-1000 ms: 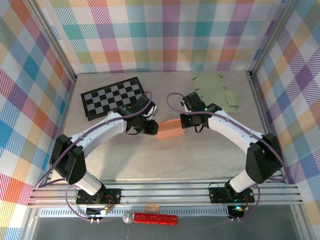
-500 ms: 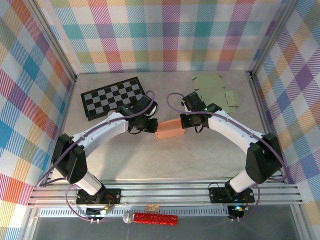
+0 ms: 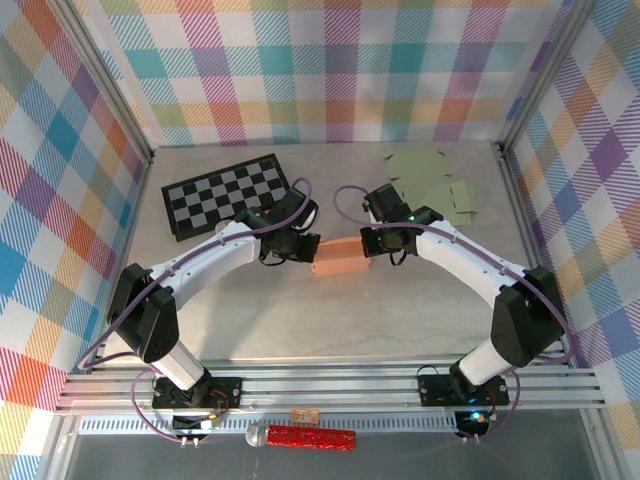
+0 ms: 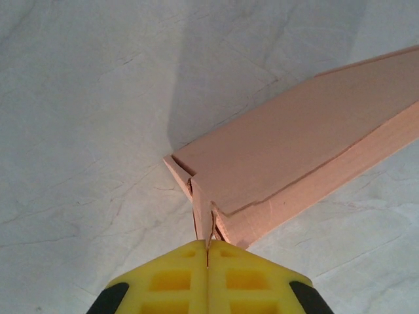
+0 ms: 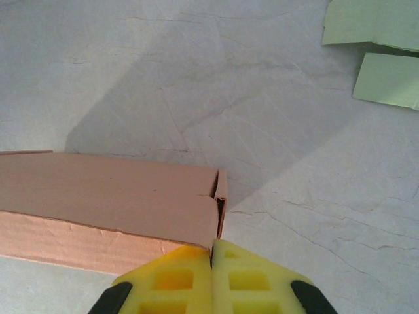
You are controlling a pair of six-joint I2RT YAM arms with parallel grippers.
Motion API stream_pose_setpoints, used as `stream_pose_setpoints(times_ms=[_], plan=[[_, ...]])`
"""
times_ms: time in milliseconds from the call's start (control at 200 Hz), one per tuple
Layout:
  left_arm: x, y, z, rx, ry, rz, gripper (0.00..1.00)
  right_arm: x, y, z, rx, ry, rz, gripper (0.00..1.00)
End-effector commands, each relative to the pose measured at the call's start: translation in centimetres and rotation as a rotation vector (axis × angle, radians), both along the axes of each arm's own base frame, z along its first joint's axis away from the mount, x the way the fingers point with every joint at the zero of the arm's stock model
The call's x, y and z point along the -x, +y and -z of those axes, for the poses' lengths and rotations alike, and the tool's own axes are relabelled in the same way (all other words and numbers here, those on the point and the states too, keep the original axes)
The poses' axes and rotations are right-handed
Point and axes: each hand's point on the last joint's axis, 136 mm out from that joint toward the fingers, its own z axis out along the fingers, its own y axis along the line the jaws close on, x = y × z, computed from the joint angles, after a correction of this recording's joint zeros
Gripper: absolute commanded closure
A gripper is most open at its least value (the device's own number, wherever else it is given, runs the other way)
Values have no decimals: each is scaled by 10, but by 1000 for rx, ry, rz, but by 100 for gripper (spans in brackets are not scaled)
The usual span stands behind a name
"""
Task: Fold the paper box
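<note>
Looking down from the top camera, I see the salmon paper box lying mid-bench, gripped at both ends. My left hand has its yellow fingers pressed flat together on a thin end flap, and my right hand is clamped the same way on the flap corner at the opposite end. A checkerboard lies behind the left arm, green sheets lie behind the right arm well apart from the box, and a red glittery stick rests by the front rail.
</note>
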Motion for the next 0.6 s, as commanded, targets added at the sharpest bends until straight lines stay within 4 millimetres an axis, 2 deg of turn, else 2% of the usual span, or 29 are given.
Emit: stream_pose_setpoints(times_ms=[0,185,595], plan=[[2,-9,-8,52,38,-65,100,7,-3,1,28,25,28,100],[7,-8,0,100,100,-172,100,9,4,0,32,13,38,100],[10,-9,10,147,128,-243,100,12,7,-2,41,6,51,100]])
